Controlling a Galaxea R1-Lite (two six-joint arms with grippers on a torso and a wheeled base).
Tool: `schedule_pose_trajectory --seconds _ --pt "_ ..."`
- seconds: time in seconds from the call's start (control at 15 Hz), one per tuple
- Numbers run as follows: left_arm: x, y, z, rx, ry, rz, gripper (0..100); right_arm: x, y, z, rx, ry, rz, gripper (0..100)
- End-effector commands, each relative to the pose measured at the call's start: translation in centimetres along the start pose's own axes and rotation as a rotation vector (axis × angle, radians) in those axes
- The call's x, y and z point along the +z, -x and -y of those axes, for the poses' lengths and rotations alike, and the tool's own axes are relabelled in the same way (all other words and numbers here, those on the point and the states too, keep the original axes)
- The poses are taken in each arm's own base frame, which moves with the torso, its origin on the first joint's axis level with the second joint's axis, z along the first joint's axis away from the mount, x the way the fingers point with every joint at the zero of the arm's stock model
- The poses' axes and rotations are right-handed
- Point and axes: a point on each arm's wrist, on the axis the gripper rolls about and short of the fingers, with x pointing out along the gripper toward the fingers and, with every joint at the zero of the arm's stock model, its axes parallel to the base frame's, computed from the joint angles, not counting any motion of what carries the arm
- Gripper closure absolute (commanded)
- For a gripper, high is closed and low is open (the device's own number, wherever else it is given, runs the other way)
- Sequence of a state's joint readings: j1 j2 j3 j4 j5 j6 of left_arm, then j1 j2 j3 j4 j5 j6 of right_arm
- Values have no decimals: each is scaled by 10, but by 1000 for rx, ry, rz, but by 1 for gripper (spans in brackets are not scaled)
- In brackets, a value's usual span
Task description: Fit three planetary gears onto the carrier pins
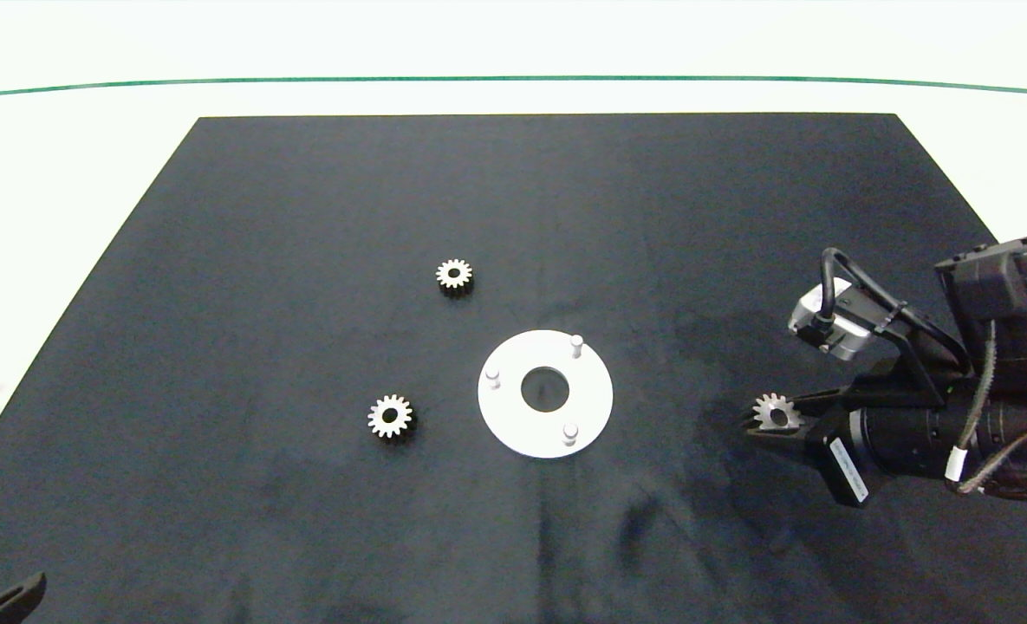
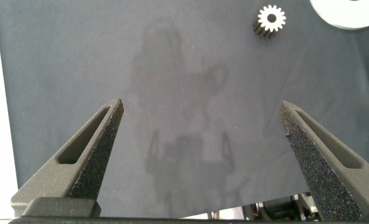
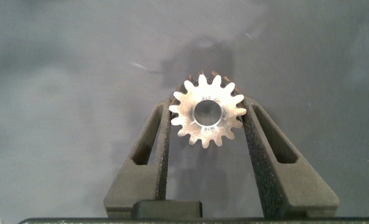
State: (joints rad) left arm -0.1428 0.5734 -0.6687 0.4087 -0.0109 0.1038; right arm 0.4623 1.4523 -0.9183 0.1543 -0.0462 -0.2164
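Note:
A white round disc (image 1: 504,412) with a large centre hole lies mid-mat, its three carrier pins (image 1: 576,344) (image 1: 493,378) (image 1: 570,431) all bare. Two silvery planetary gears lie flat on the mat: one (image 1: 454,275) behind the disc, one (image 1: 390,416) to its left, which the left wrist view shows too (image 2: 272,18). My right gripper (image 1: 771,414) is to the right of the disc, shut on a third gear (image 3: 206,112), held flat between its fingers. My left gripper (image 2: 203,130) hangs open over bare mat near the front left corner.
A black mat (image 1: 305,217) covers the table, with white table surface (image 1: 62,173) around it and a green line (image 1: 513,80) at the back. The disc's edge (image 2: 343,15) shows in the left wrist view.

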Motion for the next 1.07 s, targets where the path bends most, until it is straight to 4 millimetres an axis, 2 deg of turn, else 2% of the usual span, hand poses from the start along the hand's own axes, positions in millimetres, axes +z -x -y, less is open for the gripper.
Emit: schedule_pose_trajectory --seconds 0.07,0.27,0.67,0.87,1.07 --pt "-3 2 0 -2 -1 4 0 23 10 -20 69 19 58 78" --pt "-5 3 1 -3 -2 7 0 34 -11 -42 126 65 33 78" --pt "-3 10 0 0 -1 54 0 50 -37 -63 176 108 -13 78" --pt "-2 11 0 0 -1 57 0 69 -45 -69 187 119 6 78" --pt "-3 11 0 2 -1 57 0 80 -44 -76 205 136 4 78"
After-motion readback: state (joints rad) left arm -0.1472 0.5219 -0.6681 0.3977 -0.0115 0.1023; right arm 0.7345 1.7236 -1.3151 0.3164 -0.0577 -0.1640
